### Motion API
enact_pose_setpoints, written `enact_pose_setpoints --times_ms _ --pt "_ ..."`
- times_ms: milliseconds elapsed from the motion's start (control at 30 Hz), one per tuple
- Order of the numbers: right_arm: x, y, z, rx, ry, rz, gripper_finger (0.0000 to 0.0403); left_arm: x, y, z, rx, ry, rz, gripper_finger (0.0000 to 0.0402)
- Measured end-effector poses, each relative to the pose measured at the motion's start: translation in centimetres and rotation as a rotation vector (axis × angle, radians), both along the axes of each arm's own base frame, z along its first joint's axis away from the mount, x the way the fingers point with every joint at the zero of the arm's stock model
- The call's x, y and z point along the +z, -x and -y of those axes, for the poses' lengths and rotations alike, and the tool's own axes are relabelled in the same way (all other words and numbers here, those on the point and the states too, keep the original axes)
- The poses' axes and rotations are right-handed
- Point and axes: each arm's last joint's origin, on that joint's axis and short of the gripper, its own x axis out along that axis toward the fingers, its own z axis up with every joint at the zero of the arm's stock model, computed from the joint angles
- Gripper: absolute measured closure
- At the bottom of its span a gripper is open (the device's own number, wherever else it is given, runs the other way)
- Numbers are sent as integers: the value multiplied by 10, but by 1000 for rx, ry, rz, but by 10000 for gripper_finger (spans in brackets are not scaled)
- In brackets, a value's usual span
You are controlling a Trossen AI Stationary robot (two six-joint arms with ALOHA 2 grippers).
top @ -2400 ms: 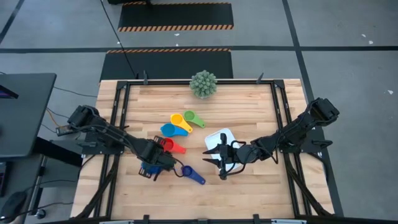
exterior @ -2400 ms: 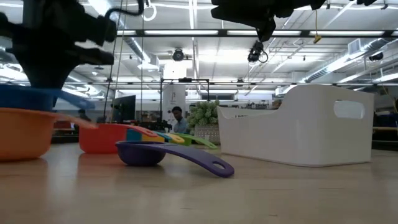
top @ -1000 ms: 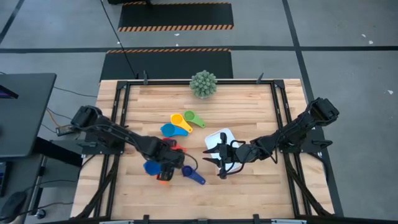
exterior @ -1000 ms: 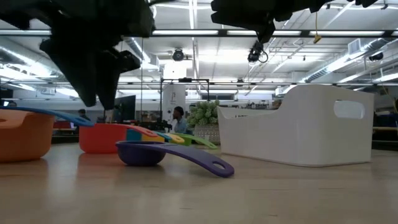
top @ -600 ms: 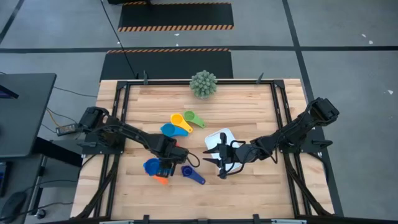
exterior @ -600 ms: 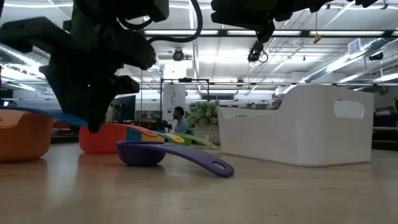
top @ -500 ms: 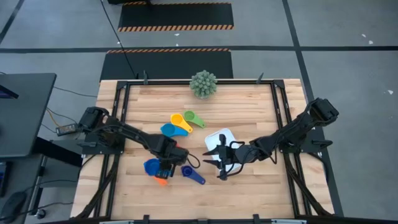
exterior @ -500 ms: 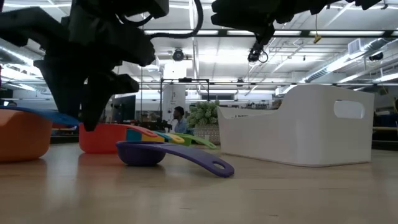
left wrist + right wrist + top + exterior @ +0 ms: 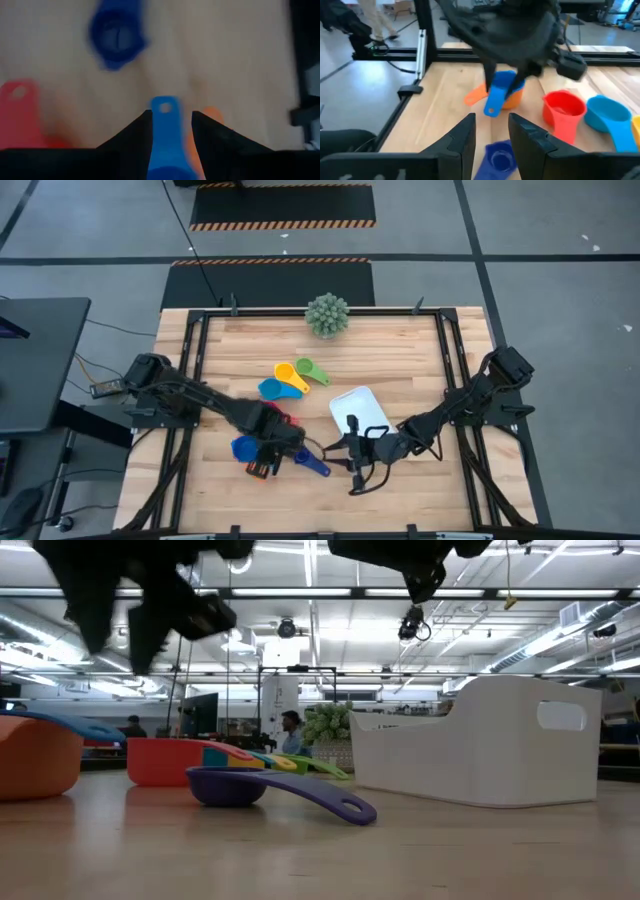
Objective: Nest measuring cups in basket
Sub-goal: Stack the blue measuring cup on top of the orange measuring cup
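The left gripper [image 9: 171, 131] stands narrowly parted, fingers flanking the blue cup [image 9: 165, 125] handle — whether they touch it I cannot tell; that cup sits in the orange cup [image 9: 507, 97]. The right gripper [image 9: 491, 131] is open, empty, above the dark blue cup [image 9: 310, 461], at the basket's [image 9: 358, 408] 7 o'clock.

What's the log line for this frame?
left gripper open over blue cup nested in orange cup | right gripper open by dark blue cup | basket holds no cup

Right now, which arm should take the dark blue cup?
Right. Its open tool faces the dark blue cup, with the basket beside it. The left tool hangs over the blue cup.
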Motion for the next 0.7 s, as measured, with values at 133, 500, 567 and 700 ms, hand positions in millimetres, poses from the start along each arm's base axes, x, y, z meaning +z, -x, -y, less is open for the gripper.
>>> enact_pose_setpoints --times_ms 133,500,567,700 --pt "-3 0 -1 -5 -34 -22 279 3 13 29 -31 -12 8 260" --pt "-4 -30 -22 6 17 -95 279 3 48 81 161 -73 21 260" --pt "-1 -40 -26 8 31 -108 279 3 55 89 206 -84 28 260" --pt "4 -61 -32 20 44 -128 279 3 72 106 287 -97 53 260"
